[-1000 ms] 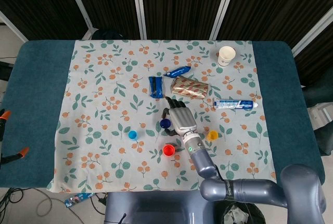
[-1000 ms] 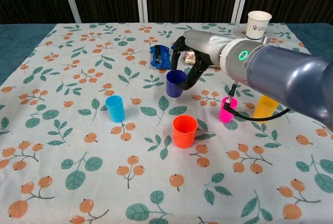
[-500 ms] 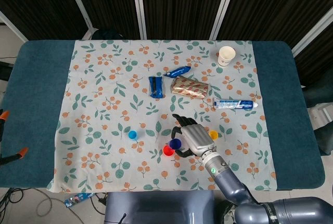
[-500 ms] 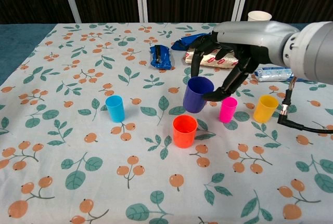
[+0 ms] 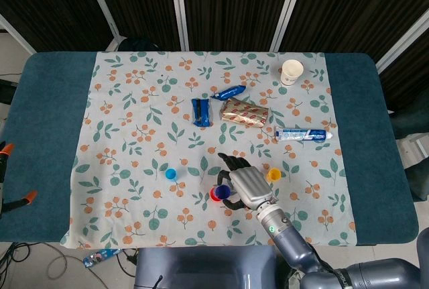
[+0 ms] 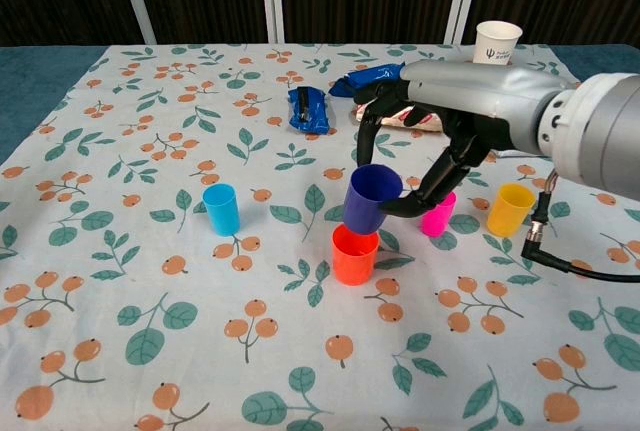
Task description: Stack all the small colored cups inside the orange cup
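a teal table [image 5: 40,135] carries a leaf-print cloth [image 5: 127,135] with cups, snack packets and toothpaste on it.

Five small colored cups: orange cup [image 6: 355,253], purple cup [image 6: 371,196], light blue cup [image 6: 221,208], pink cup [image 6: 438,214], yellow cup [image 6: 510,208]. One white paper cup [image 6: 497,46]. Two blue snack packets: one [image 5: 200,112], another [image 5: 229,92]. One patterned foil packet [image 5: 244,112]. One toothpaste tube [image 5: 301,135]. Two hands [image 5: 247,183] in view, the right and the left.
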### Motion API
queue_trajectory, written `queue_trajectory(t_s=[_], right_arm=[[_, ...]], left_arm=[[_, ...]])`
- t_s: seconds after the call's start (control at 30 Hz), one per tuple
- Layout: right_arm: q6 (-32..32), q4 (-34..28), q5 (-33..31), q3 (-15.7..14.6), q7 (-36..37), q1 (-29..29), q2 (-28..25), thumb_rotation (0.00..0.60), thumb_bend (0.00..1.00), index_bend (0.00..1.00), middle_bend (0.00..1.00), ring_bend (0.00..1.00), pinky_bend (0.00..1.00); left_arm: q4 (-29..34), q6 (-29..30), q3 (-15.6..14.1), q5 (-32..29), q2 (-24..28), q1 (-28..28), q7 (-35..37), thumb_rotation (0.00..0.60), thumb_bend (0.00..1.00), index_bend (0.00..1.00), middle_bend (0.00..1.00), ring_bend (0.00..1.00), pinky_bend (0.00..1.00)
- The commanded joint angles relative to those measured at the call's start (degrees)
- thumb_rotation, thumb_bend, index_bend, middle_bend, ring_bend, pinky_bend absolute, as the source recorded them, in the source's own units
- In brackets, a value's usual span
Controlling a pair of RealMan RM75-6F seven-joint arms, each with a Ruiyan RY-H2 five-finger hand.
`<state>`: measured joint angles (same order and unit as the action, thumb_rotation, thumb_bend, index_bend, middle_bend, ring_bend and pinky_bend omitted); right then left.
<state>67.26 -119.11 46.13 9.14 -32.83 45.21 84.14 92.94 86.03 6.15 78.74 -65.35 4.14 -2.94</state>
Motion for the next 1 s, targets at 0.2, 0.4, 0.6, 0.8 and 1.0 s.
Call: queue_trajectory(t_s=[0.2, 0.4, 0.6, 0.8, 1.0], right_arm=[[-0.8, 2.6, -2.6, 0.4, 0.2, 0.8, 1.9, 0.600, 0.35, 0.48, 0.04, 0.10, 0.14], [-2.7, 3.9, -3.7, -0.2, 0.9, 1.1, 2.0, 0.600, 0.35, 0.48, 0.04, 0.10, 0.14], [-3.7, 5.2, -3.7, -0.6, 1.7, 1.3, 2.8, 0.600, 0.35, 0.46, 0.04, 0.10, 0.14], [-4.2, 6.3, -3.8, -1.0, 1.8, 1.5, 3.6, 0.600, 0.33, 0.15, 0.04, 0.08, 0.14], [-4.4, 6.2, -6.0, -1.1, -0.3, 2.4, 1.8, 0.600, 0.30, 0.10, 0.03, 0.07, 0.14]], left_arm=[[0.1, -0.1, 0.0, -0.1, 0.0, 0.0, 0.0, 0.600, 0.07, 0.03, 0.00, 0.00, 0.00], [0.0, -0.2, 0.1, -0.2, 0.0, 0.1, 0.0, 0.600, 0.07, 0.03, 0.00, 0.00, 0.00], [0.1, -0.2, 0.0, 0.0, -0.1, 0.1, -0.2, 0.600, 0.07, 0.04, 0.00, 0.00, 0.00], [0.0, -0.3, 0.0, -0.2, -0.1, 0.1, -0.2, 0.600, 0.07, 0.04, 0.00, 0.00, 0.00], [0.0, -0.2, 0.2, -0.3, 0.0, 0.1, 0.1, 0.600, 0.07, 0.04, 0.00, 0.00, 0.00]])
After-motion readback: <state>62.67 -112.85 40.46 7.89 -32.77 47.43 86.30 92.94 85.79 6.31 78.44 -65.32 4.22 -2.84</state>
